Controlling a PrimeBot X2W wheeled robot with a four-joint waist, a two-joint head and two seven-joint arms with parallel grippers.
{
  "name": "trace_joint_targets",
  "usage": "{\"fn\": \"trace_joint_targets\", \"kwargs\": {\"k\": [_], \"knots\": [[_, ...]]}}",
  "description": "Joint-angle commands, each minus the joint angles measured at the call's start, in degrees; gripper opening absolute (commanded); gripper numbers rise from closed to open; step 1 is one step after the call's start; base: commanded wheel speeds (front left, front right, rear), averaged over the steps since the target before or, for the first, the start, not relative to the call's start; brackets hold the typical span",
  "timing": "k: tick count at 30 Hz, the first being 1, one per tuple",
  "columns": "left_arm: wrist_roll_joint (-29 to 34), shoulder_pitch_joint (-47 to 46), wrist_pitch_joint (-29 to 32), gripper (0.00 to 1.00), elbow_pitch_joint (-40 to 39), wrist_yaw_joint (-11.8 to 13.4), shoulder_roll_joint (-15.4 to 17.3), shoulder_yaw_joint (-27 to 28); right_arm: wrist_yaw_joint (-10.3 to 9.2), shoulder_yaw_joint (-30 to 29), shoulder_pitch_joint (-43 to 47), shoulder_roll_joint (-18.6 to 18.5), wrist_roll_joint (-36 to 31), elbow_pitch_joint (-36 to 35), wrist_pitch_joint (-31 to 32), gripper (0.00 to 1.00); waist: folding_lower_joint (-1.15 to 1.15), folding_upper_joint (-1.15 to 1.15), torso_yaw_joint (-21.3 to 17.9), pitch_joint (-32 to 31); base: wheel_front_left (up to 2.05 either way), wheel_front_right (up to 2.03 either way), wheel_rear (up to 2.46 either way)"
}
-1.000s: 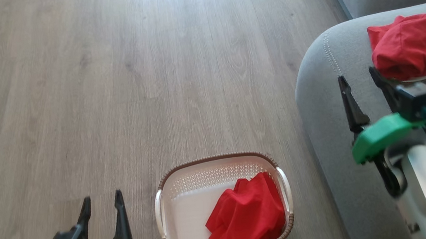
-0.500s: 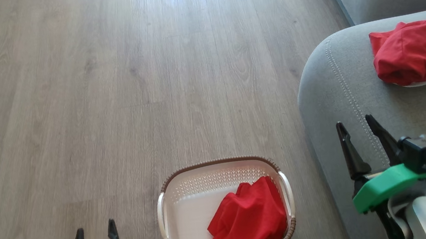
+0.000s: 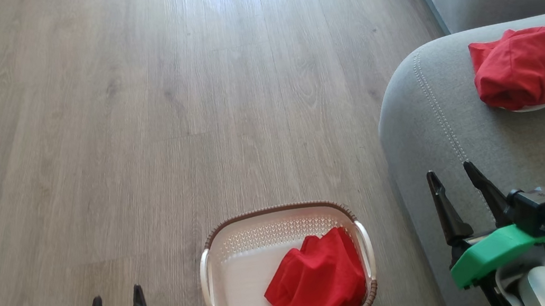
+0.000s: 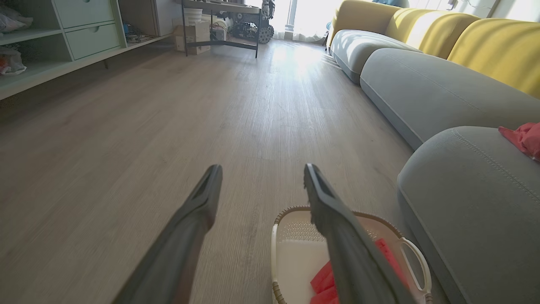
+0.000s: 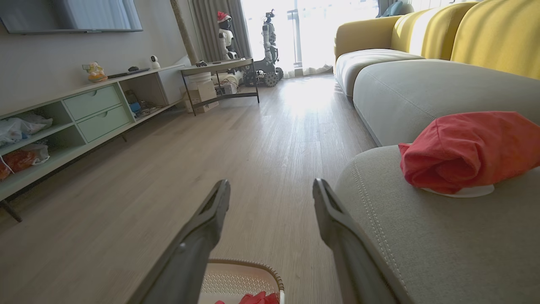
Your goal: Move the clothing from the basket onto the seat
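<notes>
Head view. One red garment (image 3: pixel 317 281) lies crumpled in the basket (image 3: pixel 275 209), filling its 4 o'clock corner, with its long axis running 1 to 7 o'clock. The basket's handles sit at 9 and 3 o'clock. A second red garment (image 3: pixel 527 66) rests bundled on the seat (image 3: pixel 443 150) at 2 o'clock, long axis 8 to 2 o'clock. The left gripper (image 3: pixel 116 295) and right gripper (image 3: pixel 450 170) are spread and empty, with their fingers pointing to 12 o'clock.

Basket (image 3: pixel 280 208) stands on the wood floor (image 3: pixel 142 139), just beside the seat (image 3: pixel 518 156). One red garment (image 3: pixel 317 283) lies in its right half. A second red garment (image 3: pixel 527 66) rests on the seat. Left end effector (image 3: pixel 116 295) and right end effector (image 3: pixel 449 169): fingers parted, empty.
</notes>
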Motion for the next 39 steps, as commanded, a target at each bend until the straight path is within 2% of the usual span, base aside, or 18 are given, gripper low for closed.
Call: {"fn": "trace_joint_targets", "kwargs": {"k": [1,19,26,32,39], "knots": [[0.6,-1.1,-0.7,1.00,-1.2,-0.4,0.6,2.5,-0.02,1.4,-1.0,0.3,0.2,-2.1,-0.1,1.00,0.00,0.00,0.0,0.0,0.00,0.00,0.00],[2.1,-0.9,-0.7,1.00,-0.2,-1.8,-0.4,3.6,-0.02,0.6,-0.8,0.3,0.1,-1.9,-0.2,1.00,0.00,0.00,0.0,0.6,0.00,0.00,0.00],[2.9,-1.7,-0.5,1.00,0.2,-2.4,-0.6,2.4,-0.02,-0.8,-1.1,0.3,-0.7,-2.3,-0.4,1.00,0.00,0.00,-0.3,2.3,0.00,0.00,0.00],[4.2,-4.5,0.8,1.00,0.3,-3.1,-0.9,0.3,-0.02,-2.8,-2.4,0.3,-1.9,-3.4,-0.6,1.00,0.00,0.00,-0.6,6.1,0.00,0.00,0.00],[6.4,-12.3,2.9,1.00,5.4,-6.2,-3.6,-4.7,-0.02,-5.4,-6.2,0.3,-4.1,-5.3,-0.8,1.00,0.00,0.00,-2.2,13.7,0.00,0.00,0.00]]}}
